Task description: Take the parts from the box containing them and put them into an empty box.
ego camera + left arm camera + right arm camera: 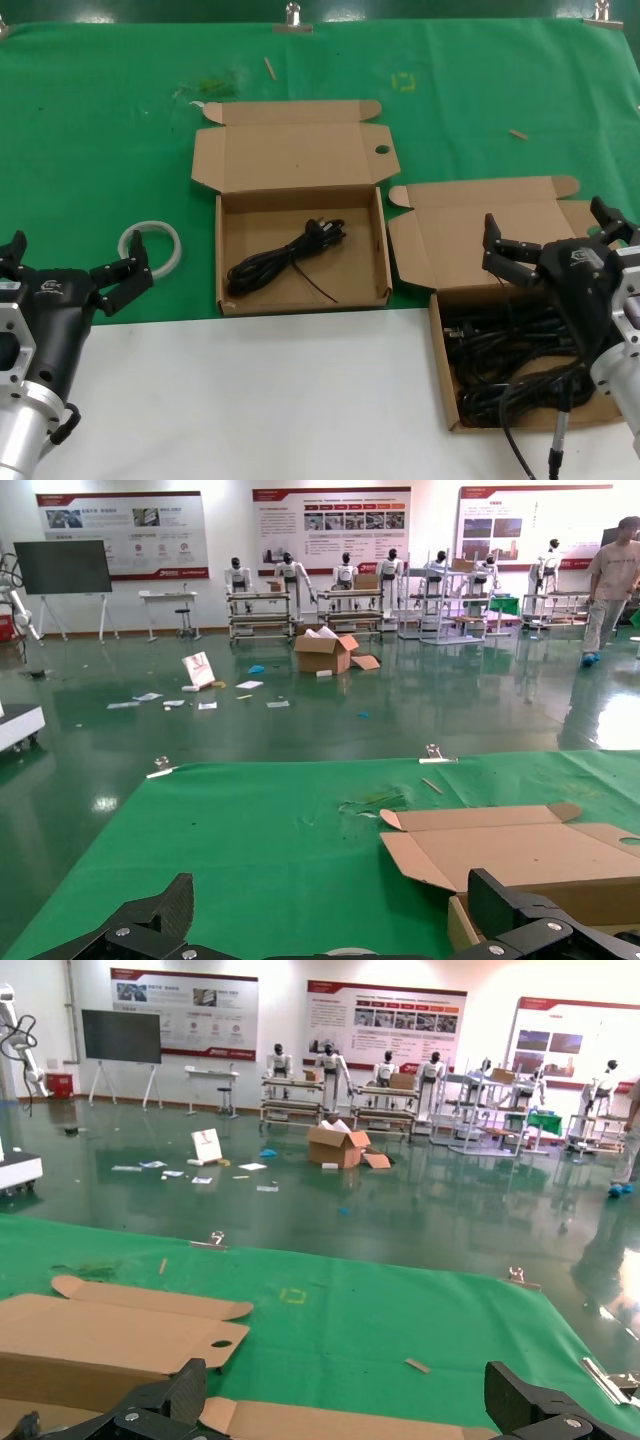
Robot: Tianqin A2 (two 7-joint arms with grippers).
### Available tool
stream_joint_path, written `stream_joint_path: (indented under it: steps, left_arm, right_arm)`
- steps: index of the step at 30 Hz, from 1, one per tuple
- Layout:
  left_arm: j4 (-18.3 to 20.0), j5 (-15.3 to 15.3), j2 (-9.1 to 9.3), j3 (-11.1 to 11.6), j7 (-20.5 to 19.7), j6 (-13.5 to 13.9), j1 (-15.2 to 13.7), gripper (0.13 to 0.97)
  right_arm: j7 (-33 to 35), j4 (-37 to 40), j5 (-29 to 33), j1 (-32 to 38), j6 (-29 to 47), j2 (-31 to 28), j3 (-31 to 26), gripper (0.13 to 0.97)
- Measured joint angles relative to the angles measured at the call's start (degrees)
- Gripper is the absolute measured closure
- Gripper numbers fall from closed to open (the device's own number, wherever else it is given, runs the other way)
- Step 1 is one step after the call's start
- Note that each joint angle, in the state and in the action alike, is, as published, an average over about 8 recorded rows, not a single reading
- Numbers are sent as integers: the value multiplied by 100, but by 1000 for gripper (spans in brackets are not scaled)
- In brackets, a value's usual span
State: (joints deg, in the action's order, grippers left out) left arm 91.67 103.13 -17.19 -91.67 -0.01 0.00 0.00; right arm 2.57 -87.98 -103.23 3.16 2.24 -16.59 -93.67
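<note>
While both grippers' fingers gape wide, one cord (288,258) lies diagonally in the middle box (228,266).

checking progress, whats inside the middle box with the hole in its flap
One black cord bundle lies diagonally on the floor of the middle box, plug end toward the back; nothing else shows. The floor directly under the cord is covered.

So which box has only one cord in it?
The middle box, by the white tape ring, holds one black cord. The box on the right is piled with cords.
</note>
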Motion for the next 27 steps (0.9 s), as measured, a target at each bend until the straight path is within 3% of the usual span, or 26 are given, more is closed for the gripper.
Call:
stream_joint_path:
  steps: [27]
  left_arm:
    - [0,0,0,0,0,0,0,132]
  right_arm:
    - [-55,-78,2,-66,-48,-12,41,129]
